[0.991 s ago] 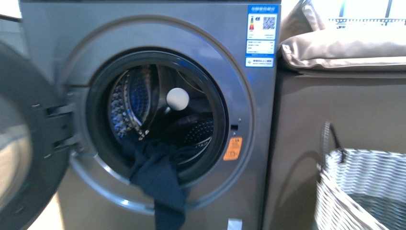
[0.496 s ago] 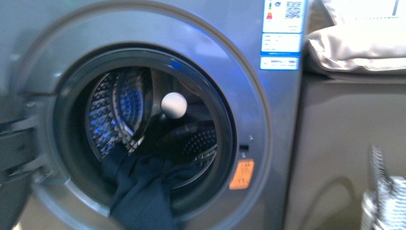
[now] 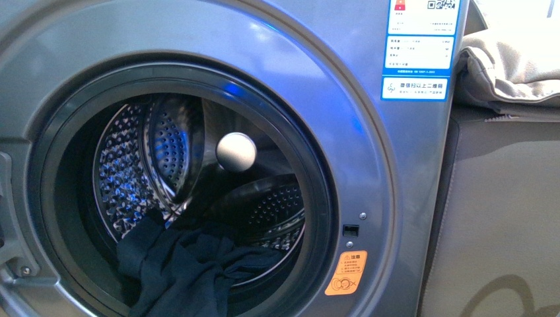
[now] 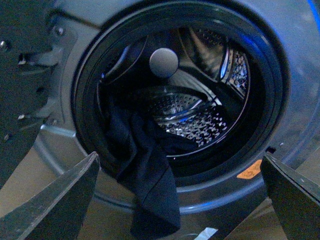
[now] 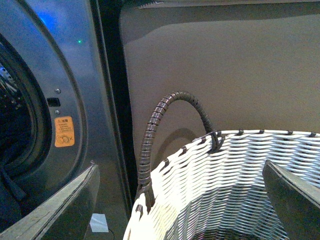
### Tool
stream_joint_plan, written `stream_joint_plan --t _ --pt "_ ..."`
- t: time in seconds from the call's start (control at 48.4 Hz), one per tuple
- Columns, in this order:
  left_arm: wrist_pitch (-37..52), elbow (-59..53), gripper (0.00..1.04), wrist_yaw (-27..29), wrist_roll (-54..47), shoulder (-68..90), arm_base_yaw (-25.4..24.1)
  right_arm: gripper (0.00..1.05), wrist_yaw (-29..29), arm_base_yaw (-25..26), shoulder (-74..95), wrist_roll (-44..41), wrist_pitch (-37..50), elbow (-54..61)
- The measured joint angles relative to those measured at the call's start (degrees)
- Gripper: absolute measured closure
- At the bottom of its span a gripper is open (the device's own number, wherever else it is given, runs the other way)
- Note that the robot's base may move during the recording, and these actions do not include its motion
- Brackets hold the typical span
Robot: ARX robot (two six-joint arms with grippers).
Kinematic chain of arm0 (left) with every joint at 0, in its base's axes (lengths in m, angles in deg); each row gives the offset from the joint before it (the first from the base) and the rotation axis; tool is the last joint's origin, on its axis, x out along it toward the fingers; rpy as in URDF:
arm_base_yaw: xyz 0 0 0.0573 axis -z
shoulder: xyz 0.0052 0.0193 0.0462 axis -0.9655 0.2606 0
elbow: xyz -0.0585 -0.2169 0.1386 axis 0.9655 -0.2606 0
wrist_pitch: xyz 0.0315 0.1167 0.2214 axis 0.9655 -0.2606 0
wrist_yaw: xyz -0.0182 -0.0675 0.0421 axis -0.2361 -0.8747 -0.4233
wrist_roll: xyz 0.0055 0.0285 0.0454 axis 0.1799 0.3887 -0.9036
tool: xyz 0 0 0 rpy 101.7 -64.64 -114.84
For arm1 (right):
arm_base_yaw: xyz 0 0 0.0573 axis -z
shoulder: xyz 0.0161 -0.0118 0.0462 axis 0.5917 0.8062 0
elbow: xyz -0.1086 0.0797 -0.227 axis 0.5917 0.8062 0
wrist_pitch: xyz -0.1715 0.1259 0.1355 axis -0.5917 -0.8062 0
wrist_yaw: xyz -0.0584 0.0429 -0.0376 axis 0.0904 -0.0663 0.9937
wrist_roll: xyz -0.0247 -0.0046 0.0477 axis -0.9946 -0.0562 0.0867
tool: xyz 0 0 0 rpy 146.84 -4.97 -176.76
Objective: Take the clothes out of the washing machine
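Clothes (image 3: 181, 271): one plain dark navy garment, soft and crumpled. It lies bunched in the lower left of the drum mouth and spills out over the door seal (image 3: 46, 198). In the left wrist view (image 4: 145, 170) its end hangs down the machine's front.
Drum (image 3: 132, 165): perforated steel, lit blue, holding the garment. A round grey cap (image 3: 236, 152) sits at its back.
Washing machine (image 3: 370, 165): grey metallic front, porthole uncovered.
Orange sticker (image 3: 347, 273): just right of the porthole, low down.
Blue-white label (image 3: 418, 53): top right corner of the front.
Beige cushion (image 3: 508, 66): on the unit to the right of the machine.
Basket (image 5: 225, 175): white-grey weave with a dark wrapped handle (image 5: 160, 125), beside the machine. Its rim and inner wall show.
Left end effector (image 4: 180, 157): released, fingers spread wide, facing the porthole.
Right end effector (image 5: 180, 164): released, fingers spread wide, above the basket.
Change: the front view is closer than a second ago. The door and basket have left it, and the garment lies as before.
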State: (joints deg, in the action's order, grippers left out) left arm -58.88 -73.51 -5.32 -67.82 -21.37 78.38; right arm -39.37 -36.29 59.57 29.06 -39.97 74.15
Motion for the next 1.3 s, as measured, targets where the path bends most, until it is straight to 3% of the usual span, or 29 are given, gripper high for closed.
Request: stream_joint_plan --t 0.268,0.537,0.908,1.156,1.301 --pt "23.0 8.7 0.06 -1.4 -5.3 27.9 5.5 0.08 0.0 0.0 0.0 0.0 0.0 0.0" --pt "33.4 21.9 0.06 -4.4 -9.6 55.1 4.9 0.08 0.0 0.0 0.0 0.0 0.0 0.0" --pt "28.7 44.2 0.06 -1.5 -15.5 84.1 4.7 0.08 0.0 0.0 0.0 0.0 0.0 0.0" --pt "18.2 56.2 0.06 1.0 -19.4 98.3 4.9 0.08 0.0 0.0 0.0 0.0 0.0 0.0" --pt "16.6 59.9 0.06 2.4 -21.5 103.7 5.2 0.08 0.0 0.0 0.0 0.0 0.0 0.0"
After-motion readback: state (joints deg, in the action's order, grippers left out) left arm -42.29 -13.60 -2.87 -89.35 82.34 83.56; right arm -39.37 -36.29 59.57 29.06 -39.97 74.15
